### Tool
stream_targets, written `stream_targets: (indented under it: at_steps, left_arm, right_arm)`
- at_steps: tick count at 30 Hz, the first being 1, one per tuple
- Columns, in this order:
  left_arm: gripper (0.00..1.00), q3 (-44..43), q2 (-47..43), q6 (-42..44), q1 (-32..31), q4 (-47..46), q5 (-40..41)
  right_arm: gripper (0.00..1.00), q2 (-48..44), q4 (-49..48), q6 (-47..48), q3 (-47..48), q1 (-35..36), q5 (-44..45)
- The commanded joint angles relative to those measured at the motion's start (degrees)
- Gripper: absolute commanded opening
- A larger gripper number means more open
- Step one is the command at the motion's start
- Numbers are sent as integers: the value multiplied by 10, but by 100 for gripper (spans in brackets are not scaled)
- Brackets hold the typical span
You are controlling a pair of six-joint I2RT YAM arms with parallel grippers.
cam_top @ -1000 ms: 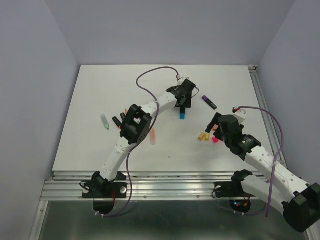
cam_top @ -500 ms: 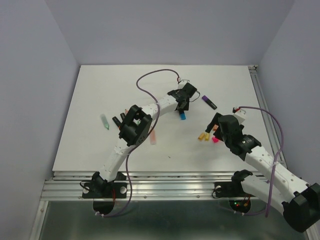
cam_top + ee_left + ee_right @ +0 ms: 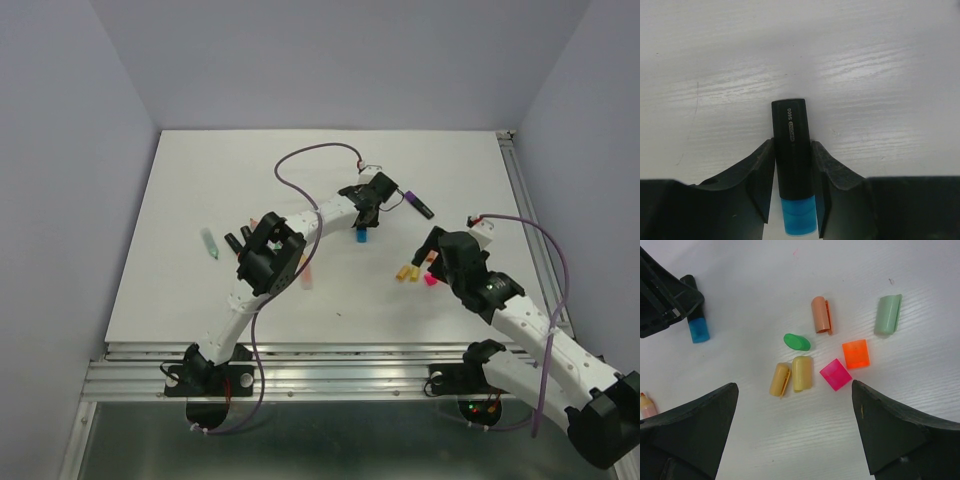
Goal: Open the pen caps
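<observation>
Your right gripper (image 3: 794, 386) hangs wide open and empty over loose pen caps (image 3: 801, 373) at the centre of its wrist view. Farther up the table (image 3: 200, 300), your left gripper (image 3: 792, 147) pinches a black marker (image 3: 790, 125), blue cap (image 3: 800, 216) at bottom centre

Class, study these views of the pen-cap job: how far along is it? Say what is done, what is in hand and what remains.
Done: several loose caps lie below the open right gripper, among them a pink cap and an orange cap. In hand: the left gripper is shut on a black marker, its blue cap not yet off. Left: that cap, and the purple marker nearby, which looks capped.
</observation>
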State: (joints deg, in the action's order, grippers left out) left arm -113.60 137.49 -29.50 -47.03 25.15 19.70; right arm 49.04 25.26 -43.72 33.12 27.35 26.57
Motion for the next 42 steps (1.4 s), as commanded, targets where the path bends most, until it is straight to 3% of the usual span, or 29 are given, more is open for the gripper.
stream_targets:
  at_steps: [1, 2, 5, 11, 14, 18, 21, 29, 33, 38, 42]
  left_arm:
    - [17, 17, 37, -8, -9, 81, -43]
    - [0, 9, 41, -7, -8, 92, -41]
    - [0, 5, 36, -12, -8, 87, -13]
    - [0, 169, -150, -42, -9, -75, 26]
    - [0, 261, -262, -104, -10, -133, 50]
    - [0, 380, -407, -158, -16, -200, 71]
    - [0, 462, -480, -220, -30, -207, 104]
    - [0, 522, -565, -373, -75, -150, 154]
    - [0, 503, -572, -413, -98, -90, 205]
    - [0, 494, -571, -446, -110, -61, 213]
    - [0, 490, -563, -455, -113, -58, 203]
  right_arm:
    - [100, -16, -21, 0, -11, -4, 11]
    - [100, -20, -23, 1, -12, -4, 10]
    - [100, -31, -26, 18, -14, -4, 2]
    - [100, -81, -74, 71, -27, -4, -65]
    - [100, -101, -128, 101, -44, -4, -168]
    - [100, -81, -199, 138, -45, -3, -435]
    - [100, -29, -266, 126, -43, 14, -514]
    - [100, 75, -360, 117, 2, 113, -449]
    - [100, 115, -392, 86, 26, 125, -397]
    - [100, 140, -428, 70, 33, 129, -399]
    - [89, 166, -431, 55, 51, 129, -400]
